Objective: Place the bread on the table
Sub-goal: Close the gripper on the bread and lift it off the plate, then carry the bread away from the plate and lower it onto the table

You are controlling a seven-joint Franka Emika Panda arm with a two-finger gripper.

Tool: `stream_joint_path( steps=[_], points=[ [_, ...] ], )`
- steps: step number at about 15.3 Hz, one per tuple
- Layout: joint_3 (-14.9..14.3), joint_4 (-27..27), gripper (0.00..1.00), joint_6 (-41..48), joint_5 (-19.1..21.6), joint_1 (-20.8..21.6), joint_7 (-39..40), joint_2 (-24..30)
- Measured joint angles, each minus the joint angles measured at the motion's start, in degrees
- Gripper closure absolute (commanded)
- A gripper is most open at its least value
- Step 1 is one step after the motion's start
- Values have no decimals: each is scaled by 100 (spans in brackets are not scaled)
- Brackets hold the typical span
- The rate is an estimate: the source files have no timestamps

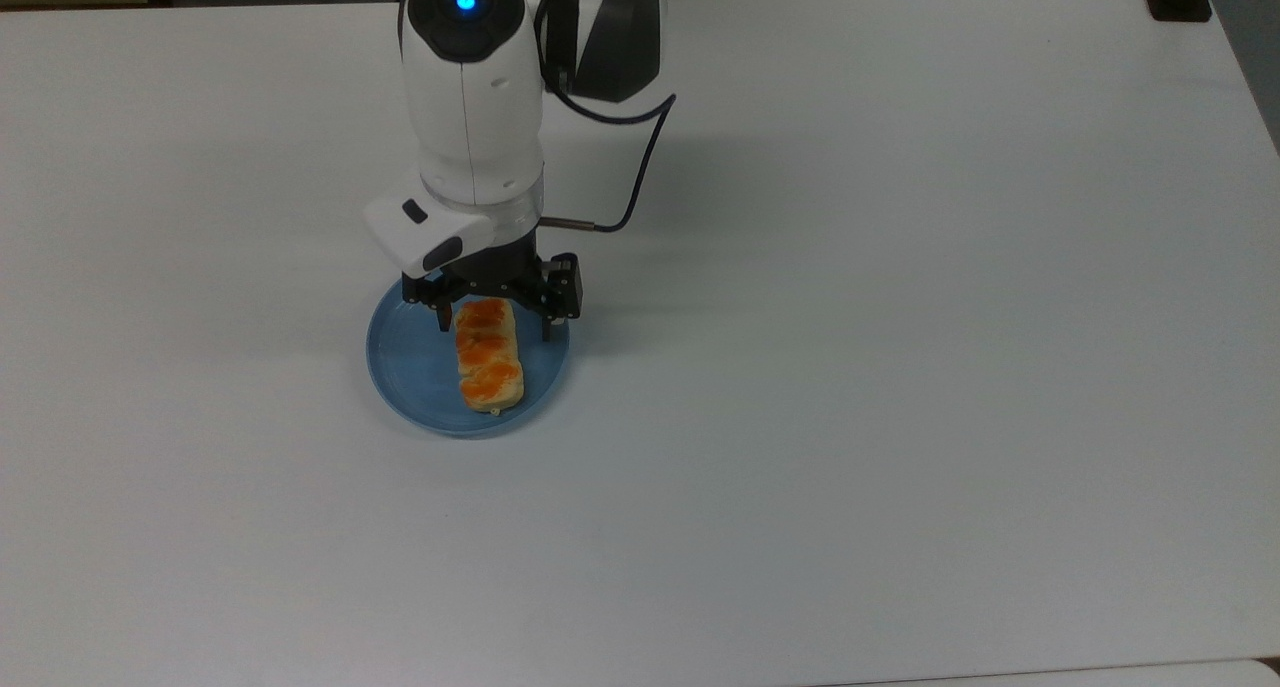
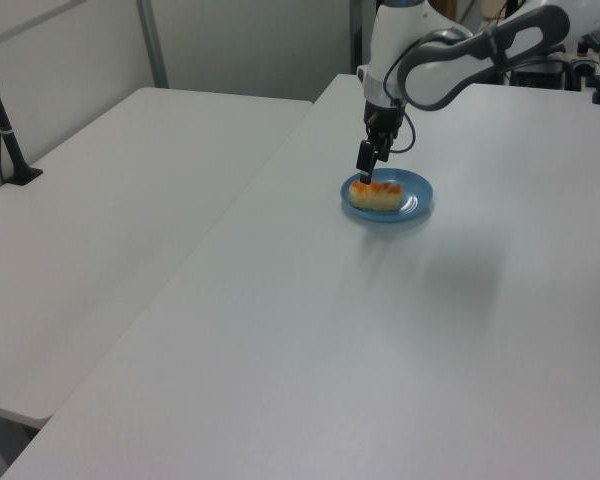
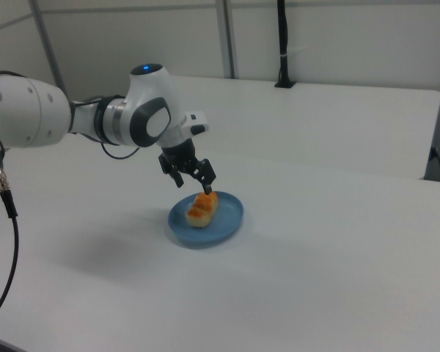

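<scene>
I have the black two-finger gripper [image 1: 494, 328] spread wide and empty, hanging over the far end of the bread as the top view shows it, one finger on each long side. The small oblong pale-tan bread with three orange glazed lumps [image 1: 489, 355] lies flat in the round blue plate [image 1: 405, 355], a little toward the top view's right of the plate's middle, its long axis running up and down in the top view. In the right view the fingertips sit just above the bread's end nearest the arm; whether they touch it I cannot tell.

I judge the bread to be light and soft, likely to dent or split at the seams between lumps, with a glaze that may be tacky. I would take it across its narrow width, on the plain sides below the glaze, ideally at the middle lump rather than the end, and squeeze gently.

The plate is shallow and holds nothing but the bread. Around it the plain white surface [image 1: 900, 367] is bare.
</scene>
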State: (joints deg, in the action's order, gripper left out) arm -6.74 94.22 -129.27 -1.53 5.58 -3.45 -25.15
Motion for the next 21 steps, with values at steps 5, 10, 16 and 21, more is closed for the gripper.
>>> stream_joint_path(
  steps=[5, 10, 16, 21],
  points=[
    [-32, -19, 41, -365, -230, -21, 116, -427],
    [-128, -48, 60, -382, -239, -25, 445, -473],
    [-162, 395, 58, 648, -239, -112, 1101, 575],
    [-170, 1946, 57, 1366, -240, -308, 1865, 1897]
  ],
)
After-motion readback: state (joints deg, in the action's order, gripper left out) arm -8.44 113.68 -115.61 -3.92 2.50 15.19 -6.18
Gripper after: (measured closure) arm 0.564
